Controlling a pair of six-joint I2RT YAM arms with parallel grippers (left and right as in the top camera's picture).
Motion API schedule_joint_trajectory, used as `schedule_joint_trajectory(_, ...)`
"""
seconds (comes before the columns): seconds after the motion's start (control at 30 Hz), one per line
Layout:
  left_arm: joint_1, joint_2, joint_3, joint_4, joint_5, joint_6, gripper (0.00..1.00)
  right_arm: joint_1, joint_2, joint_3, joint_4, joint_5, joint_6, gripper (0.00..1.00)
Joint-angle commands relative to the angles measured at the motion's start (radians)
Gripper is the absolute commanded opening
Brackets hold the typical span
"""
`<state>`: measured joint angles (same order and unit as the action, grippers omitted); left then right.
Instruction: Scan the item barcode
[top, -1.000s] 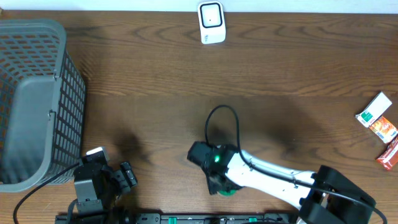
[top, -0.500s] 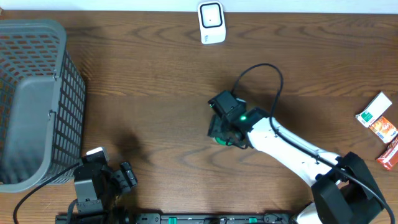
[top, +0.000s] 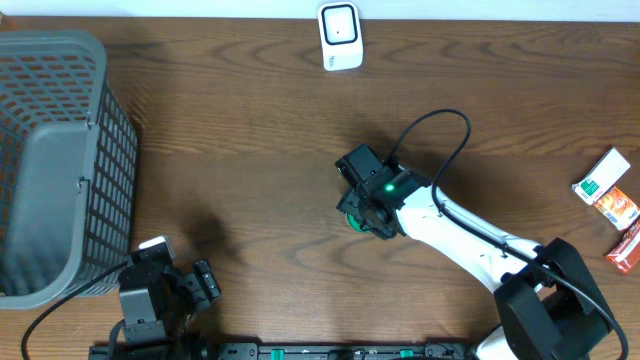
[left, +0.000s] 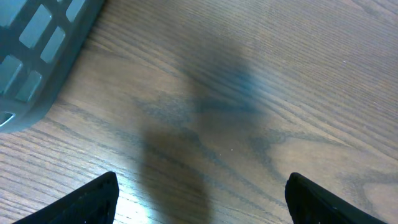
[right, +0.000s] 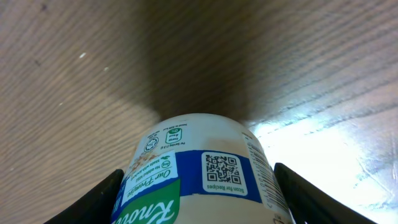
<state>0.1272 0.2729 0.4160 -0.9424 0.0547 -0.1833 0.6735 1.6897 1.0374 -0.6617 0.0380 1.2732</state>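
Knorr container (right: 200, 146), cream with blue QR-code band and green logo, is sitting pinched in the right gripper (right: 202, 202); left gripper (left: 202, 199) fingers are standing spread.

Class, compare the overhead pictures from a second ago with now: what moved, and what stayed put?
The right gripper, carrying the Knorr tub, moved away from the table's near edge, toward the scanner. The left gripper, basket and packets stayed where they were.

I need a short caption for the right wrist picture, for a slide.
Right gripper holds a white tub with a blue and green label and a square code, over the wooden table.
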Motion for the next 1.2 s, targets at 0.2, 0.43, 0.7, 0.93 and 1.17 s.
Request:
schedule_joint_trajectory(0.2,0.001,-0.002,0.006,-0.003,0.008,0.005,0.86,-0.005,-0.002,0.011,-0.053,0.011,0.042,0.62)
schedule_joint_trajectory(0.43,0.000,-0.002,0.006,-0.003,0.008,0.005,0.86,-0.005,-0.002,0.011,-0.065,-0.021,0.042,0.75)
schedule_joint_trajectory(0.7,0.001,-0.002,0.006,-0.003,0.008,0.006,0.86,-0.005,-0.002,0.012,-0.059,-0.035,-0.010,0.78)
schedule_joint_trajectory(0.93,0.001,-0.002,0.006,-0.003,0.008,0.006,0.86,-0.012,-0.024,0.080,-0.143,-0.075,-0.154,0.99)
schedule_joint_trajectory(1.17,0.000,-0.002,0.006,-0.003,0.008,0.005,0.86,-0.018,-0.068,0.304,-0.450,-0.042,-0.595,0.99)
